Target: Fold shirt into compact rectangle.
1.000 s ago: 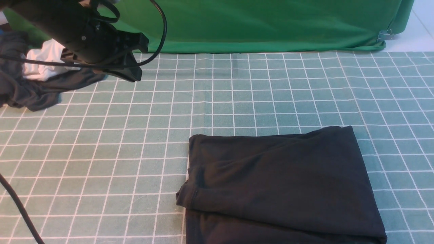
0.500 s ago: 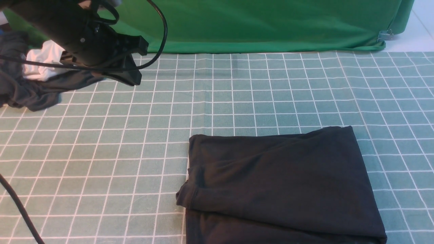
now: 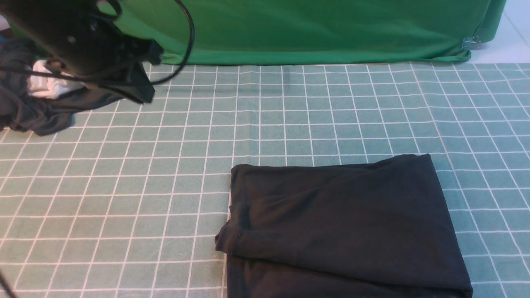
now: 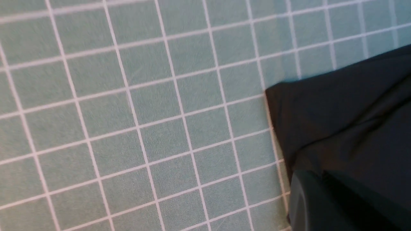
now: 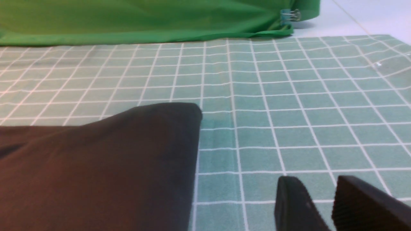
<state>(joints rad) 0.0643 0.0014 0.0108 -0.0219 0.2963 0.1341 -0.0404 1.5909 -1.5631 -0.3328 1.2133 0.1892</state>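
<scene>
The shirt (image 3: 343,223) lies folded into a black rectangle on the near right of the table, with no print showing. One corner of it appears in the left wrist view (image 4: 337,112) and another in the right wrist view (image 5: 112,166). My left gripper (image 3: 143,89) hangs high at the far left, well away from the shirt, shut and holding nothing; its dark fingers (image 4: 308,208) are blurred in the wrist view. My right gripper (image 5: 316,179) is out of the front view. It hovers low over the cloth beside the shirt's edge, open, with an empty gap between its fingers.
A dark grey garment (image 3: 37,111) bunched with a white cloth (image 3: 49,85) sits at the far left under the left arm. A green backdrop (image 3: 310,29) with a binder clip (image 3: 470,42) closes off the back. The checked tablecloth (image 3: 124,186) covers the table.
The left arm has drawn back to the left and slightly up. The shirt lies as before.
</scene>
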